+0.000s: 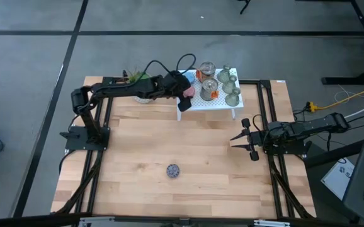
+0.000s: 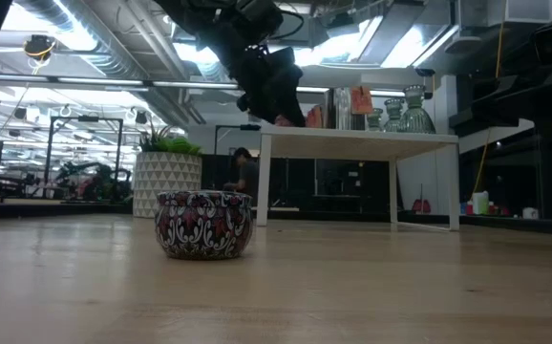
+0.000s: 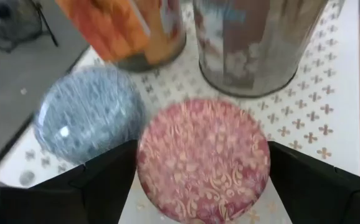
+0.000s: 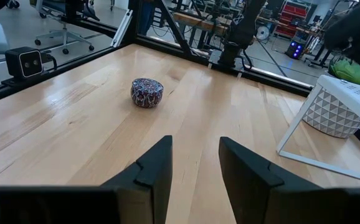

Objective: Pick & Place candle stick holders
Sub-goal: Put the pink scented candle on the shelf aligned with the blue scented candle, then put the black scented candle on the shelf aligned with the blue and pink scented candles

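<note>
White perforated shelf (image 1: 223, 104): olive-grey tapered candle stick holders (image 1: 231, 85); left hand (image 3: 202, 186) wide around pink disc (image 3: 203, 158).

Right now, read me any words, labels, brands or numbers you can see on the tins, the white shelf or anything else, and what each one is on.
No text can be read in any view.
Orange-labelled tin on the white perforated shelf: label too blurred to read.
Silver tin beside it: too blurred.
Pink patterned round disc and blue one: ornament only, no lettering.

Both arms are dark, jointed links on black plates. Looping black cables ride the left arm. The right gripper (image 4: 195, 168) has two flat black fingers (image 4: 152, 171) with angular, stepped edges.
</note>
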